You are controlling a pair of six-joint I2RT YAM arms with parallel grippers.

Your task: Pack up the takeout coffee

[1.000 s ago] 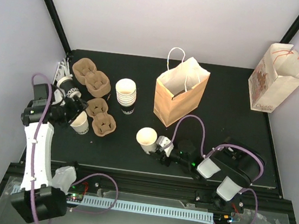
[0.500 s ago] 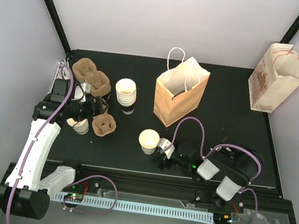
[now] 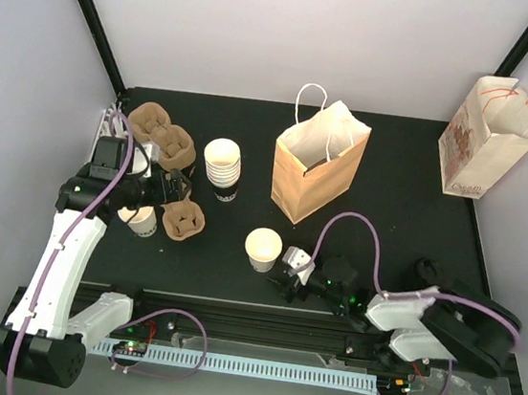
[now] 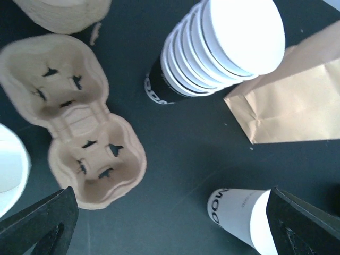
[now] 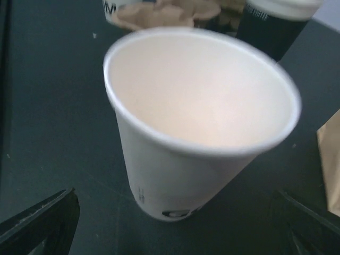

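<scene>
Right wrist: empty cup (image 5: 202, 133) before wide right gripper (image 5: 172, 226); left gripper (image 4: 170, 226) wide, unladen

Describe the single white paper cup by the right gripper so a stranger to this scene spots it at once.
Find the brown paper bag standing mid-table. Nearer the arms, off its near corner, one lidless white paper cup stands upright, the open right gripper beside it. Unlike the stacked white cups farther left, it stands alone.

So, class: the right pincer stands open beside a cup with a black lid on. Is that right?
No. The cup has no lid: the right wrist view shows its open mouth. The rest holds: the right pincer is open, beside that cup.
</scene>
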